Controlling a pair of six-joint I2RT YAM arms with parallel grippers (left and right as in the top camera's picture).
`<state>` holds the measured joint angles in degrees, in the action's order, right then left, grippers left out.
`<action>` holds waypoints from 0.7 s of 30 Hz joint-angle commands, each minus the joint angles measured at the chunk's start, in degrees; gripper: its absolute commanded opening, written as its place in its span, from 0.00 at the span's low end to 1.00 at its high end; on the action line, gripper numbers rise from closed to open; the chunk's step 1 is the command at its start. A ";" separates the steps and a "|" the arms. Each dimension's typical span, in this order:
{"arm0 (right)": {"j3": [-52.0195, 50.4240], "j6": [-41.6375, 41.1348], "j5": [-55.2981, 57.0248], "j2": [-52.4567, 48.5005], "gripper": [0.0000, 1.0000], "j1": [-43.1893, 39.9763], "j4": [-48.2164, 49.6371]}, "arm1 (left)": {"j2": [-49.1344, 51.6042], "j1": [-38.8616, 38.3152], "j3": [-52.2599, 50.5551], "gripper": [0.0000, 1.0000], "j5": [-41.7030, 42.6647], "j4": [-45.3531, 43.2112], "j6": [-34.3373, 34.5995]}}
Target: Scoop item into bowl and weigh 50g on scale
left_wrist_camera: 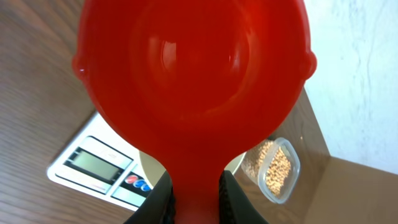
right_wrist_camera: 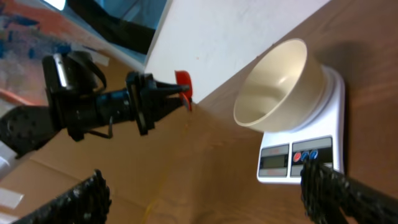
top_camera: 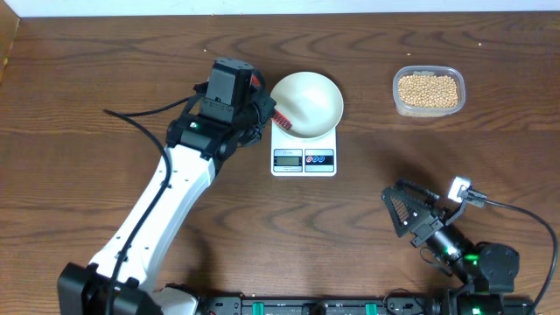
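While the beans (top_camera: 428, 89) lie in the tub (top_camera: 396, 103) at upper right and the bowl (top_camera: 306, 103) sits empty on the scale (top_camera: 304, 161), left gripper (top_camera: 261, 110) clenches a red scoop (left_wrist_camera: 193, 81), right gripper (top_camera: 404, 208) splayed, moving toward the left one: scooping pending, next likely passing the scoop to the right gripper.

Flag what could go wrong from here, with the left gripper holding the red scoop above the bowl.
1. The red scoop in the left gripper is held well above the bowl; a nudge could shift the bowl on the scale and likely upset the reading.
2. The beans lie in the clear tub, beyond the scale from this arm; reaching there, the arm may clip the bowl.
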<state>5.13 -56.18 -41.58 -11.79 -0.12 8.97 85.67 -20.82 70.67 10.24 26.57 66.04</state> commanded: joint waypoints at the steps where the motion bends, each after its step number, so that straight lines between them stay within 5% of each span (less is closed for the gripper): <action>1: 7.26 7.56 -0.20 -7.43 0.96 0.61 0.44 | 1.62 -0.61 0.24 0.07 3.78 -1.31 1.88; 10: 26.01 21.42 1.16 -34.53 0.96 10.14 0.22 | 1.70 -2.29 1.09 0.07 3.89 -4.44 4.92; 21: 38.21 28.02 13.62 -56.72 0.53 23.45 1.22 | 1.68 -2.23 1.09 0.07 6.10 -4.42 13.99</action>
<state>40.73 -30.85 -31.53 -65.95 22.37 9.61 87.66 -23.16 70.67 14.57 22.20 76.44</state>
